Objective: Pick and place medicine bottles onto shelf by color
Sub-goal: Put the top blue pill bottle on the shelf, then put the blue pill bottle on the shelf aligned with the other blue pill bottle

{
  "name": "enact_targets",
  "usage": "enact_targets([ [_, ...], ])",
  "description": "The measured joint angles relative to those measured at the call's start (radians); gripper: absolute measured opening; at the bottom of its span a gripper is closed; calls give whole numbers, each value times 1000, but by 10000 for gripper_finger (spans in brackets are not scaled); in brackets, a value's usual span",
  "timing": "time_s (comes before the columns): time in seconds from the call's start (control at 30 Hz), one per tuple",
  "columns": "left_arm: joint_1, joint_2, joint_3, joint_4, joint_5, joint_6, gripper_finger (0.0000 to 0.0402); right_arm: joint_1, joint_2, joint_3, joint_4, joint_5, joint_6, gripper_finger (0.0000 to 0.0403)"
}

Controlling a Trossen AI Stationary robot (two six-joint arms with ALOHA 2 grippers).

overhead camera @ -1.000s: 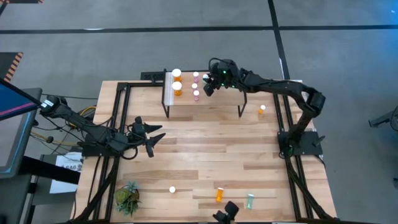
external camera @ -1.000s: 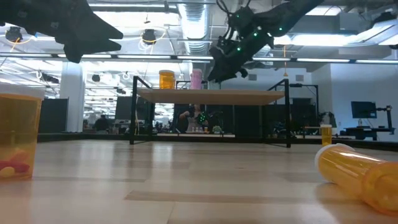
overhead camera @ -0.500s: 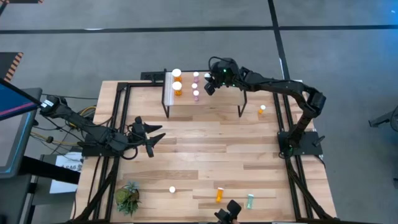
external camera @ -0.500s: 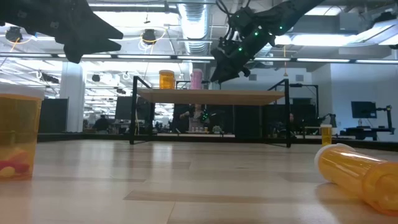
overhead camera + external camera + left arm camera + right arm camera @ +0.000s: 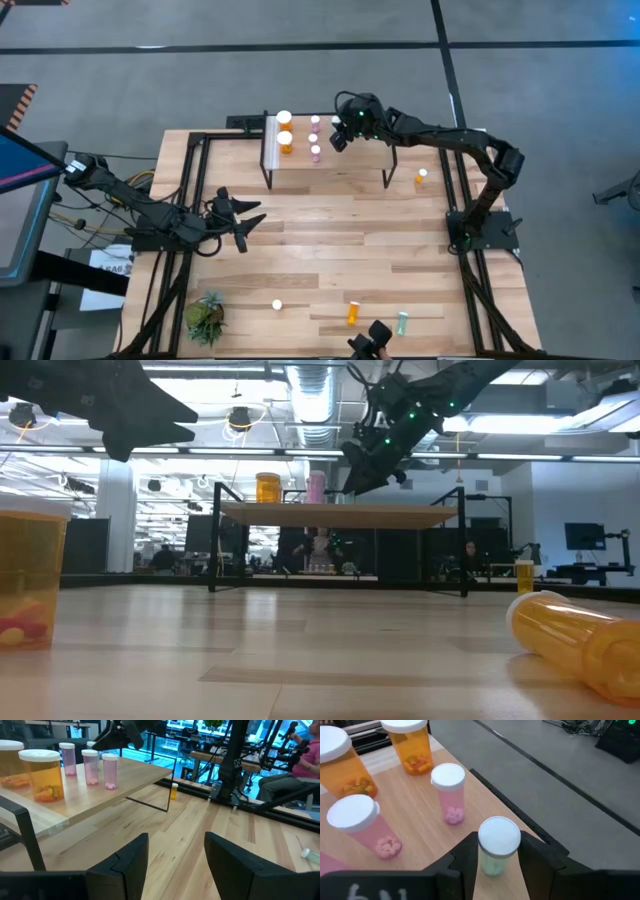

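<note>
Placement step: green bottle (image 5: 498, 846) over shelf (image 5: 350, 160).
My right gripper (image 5: 496, 857) clamps it; lower, release. Left gripper (image 5: 175, 857) waits, fingers apart.

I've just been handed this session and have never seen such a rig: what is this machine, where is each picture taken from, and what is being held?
Two dark robot arms work at a wooden table. One picture looks straight down on it, one looks level across the tabletop, and one comes from each arm's wrist.

The right gripper is above the small light-wood shelf on black legs, its fingers closed around a pale green pill bottle with a white cap. Already standing on the shelf are two large orange bottles and three pink bottles.

The left gripper waits open over the table's left side, holding nothing.

On the table: a small orange bottle right of the shelf; near the front edge a white-capped bottle, an orange bottle, a green bottle and a small potted plant.
</note>
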State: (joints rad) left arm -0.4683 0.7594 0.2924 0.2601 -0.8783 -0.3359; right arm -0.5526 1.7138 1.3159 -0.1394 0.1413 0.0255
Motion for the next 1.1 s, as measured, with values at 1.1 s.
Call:
enact_targets([
  [1.1,0,0,0,-5,9,-16,180,73,-13,352,-628,-9,19,250],
])
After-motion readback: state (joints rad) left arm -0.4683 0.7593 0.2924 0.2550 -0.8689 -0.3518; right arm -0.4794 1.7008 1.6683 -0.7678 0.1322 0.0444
